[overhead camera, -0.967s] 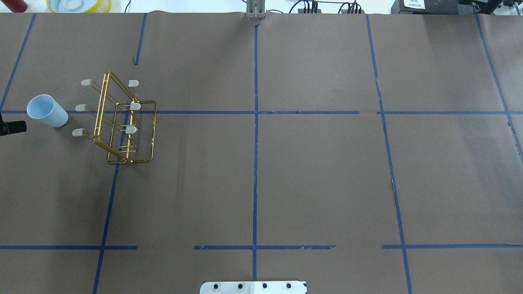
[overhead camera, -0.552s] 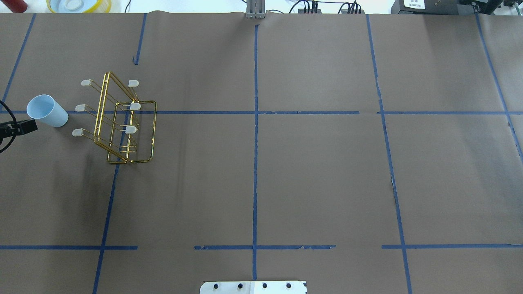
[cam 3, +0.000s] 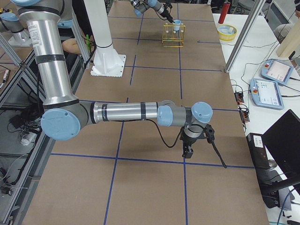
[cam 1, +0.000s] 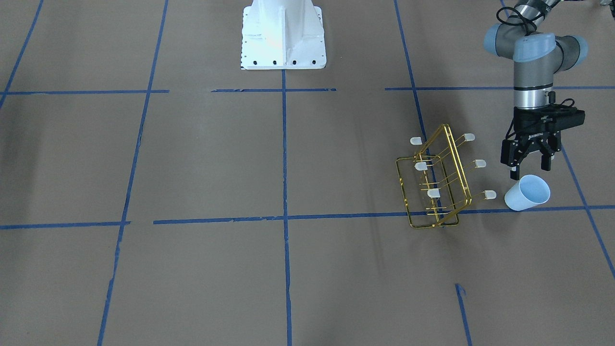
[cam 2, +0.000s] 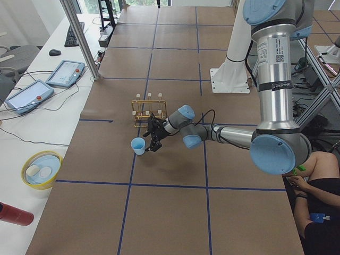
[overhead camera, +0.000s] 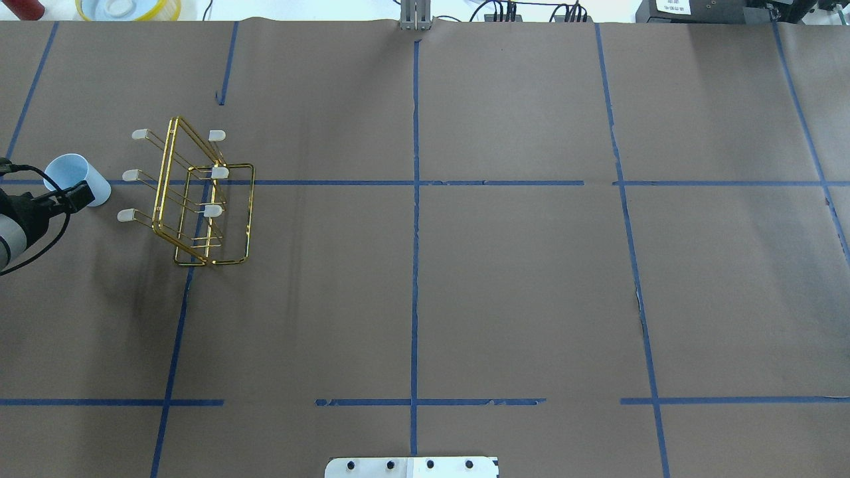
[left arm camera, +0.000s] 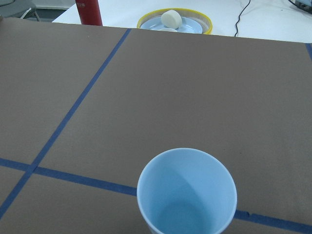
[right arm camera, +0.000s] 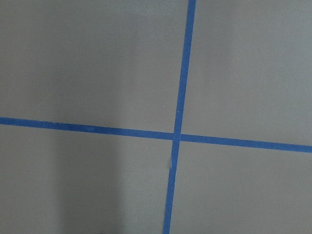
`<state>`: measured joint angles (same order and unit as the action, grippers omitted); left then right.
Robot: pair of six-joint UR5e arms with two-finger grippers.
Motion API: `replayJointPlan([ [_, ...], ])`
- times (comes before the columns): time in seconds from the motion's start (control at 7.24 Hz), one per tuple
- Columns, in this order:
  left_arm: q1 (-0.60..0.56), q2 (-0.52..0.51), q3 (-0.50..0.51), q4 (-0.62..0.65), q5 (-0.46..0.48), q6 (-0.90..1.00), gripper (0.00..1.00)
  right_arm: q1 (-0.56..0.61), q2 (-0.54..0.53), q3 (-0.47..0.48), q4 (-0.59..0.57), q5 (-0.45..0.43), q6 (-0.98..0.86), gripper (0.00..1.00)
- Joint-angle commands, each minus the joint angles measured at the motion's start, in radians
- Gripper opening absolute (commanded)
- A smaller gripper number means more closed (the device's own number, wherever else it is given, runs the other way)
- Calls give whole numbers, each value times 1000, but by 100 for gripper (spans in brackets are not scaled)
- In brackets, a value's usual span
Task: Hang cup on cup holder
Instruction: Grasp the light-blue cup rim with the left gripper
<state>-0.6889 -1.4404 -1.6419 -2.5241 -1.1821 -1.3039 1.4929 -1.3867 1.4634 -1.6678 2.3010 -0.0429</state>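
Note:
The pale blue cup (cam 1: 527, 192) stands open side up on the brown paper table, just beside the gold wire cup holder (cam 1: 437, 182). My left gripper (cam 1: 528, 163) is open and empty, slanting down just above the cup's robot-side rim. In the overhead view the gripper (overhead camera: 72, 194) covers part of the cup (overhead camera: 70, 171), left of the holder (overhead camera: 192, 199). The left wrist view looks into the cup (left arm camera: 186, 192). My right gripper (cam 3: 187, 149) hangs low over the table far from both; I cannot tell whether it is open.
A yellow-rimmed bowl (left arm camera: 174, 22) and a red bottle (left arm camera: 88, 12) sit off the paper beyond the cup. The robot's white base (cam 1: 282, 33) is at mid-table. Blue tape lines cross the paper.
My left gripper has come in from the overhead view's left edge toward the cup and now overlaps its near side. The cup and the holder have not moved.

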Motion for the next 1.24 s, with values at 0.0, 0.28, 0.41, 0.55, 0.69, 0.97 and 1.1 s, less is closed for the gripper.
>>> replayJointPlan([
  [0.0, 15, -23, 54, -53, 140, -26, 100, 0, 0, 0, 0, 0, 0, 100],
  [0.28, 31, -49, 79, -53, 190, -28, 100, 1, 0, 0, -1, 0, 0, 100],
  [0.41, 38, -52, 79, -53, 191, -34, 100, 1, 0, 0, -1, 0, 0, 100],
  [0.55, 46, -54, 80, -53, 191, -34, 100, 1, 0, 0, -1, 0, 0, 100],
  [0.69, 49, -66, 91, -53, 193, -34, 100, 0, 0, 0, -1, 0, 0, 100],
  [0.97, 66, -95, 134, -53, 228, -44, 100, 1, 0, 0, -1, 0, 0, 100],
  [1.1, 71, -97, 149, -53, 226, -43, 100, 1, 0, 0, 0, 0, 0, 100],
])
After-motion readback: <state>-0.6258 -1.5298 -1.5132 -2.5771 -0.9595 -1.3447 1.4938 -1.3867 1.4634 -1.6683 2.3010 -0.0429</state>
